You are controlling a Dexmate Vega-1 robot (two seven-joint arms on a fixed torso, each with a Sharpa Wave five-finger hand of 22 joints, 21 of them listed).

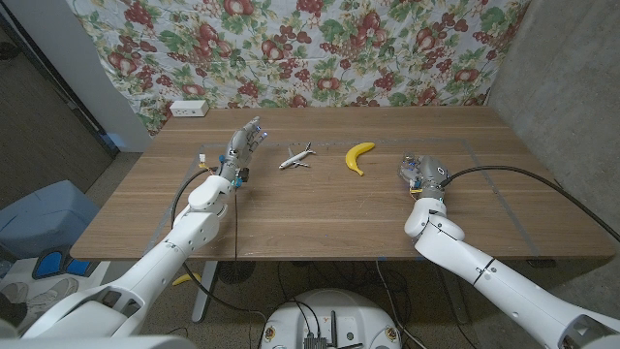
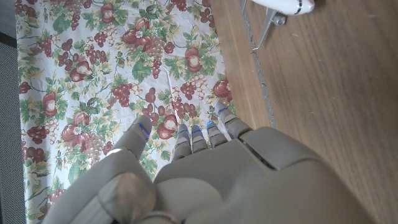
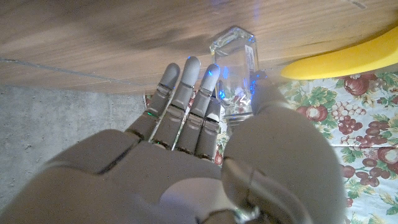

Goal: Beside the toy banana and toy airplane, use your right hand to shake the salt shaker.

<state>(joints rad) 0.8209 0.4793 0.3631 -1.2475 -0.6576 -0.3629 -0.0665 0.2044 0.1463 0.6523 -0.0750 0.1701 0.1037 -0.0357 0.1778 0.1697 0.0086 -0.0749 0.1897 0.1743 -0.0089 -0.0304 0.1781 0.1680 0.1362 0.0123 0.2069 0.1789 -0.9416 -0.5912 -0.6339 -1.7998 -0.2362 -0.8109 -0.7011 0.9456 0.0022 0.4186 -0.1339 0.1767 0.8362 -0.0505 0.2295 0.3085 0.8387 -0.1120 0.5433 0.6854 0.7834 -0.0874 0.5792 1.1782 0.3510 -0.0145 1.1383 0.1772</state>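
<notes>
No readable text, label, brand, number or sign can be made out in any of the views. The toy airplane (image 1: 296, 157) carries dark marks along its body, but they are too small to be read as letters. The glass salt shaker (image 3: 235, 74), the toy banana (image 1: 359, 156) and the white box (image 1: 188, 109) at the far edge of the table (image 1: 320, 218) are seen without legible print.
</notes>
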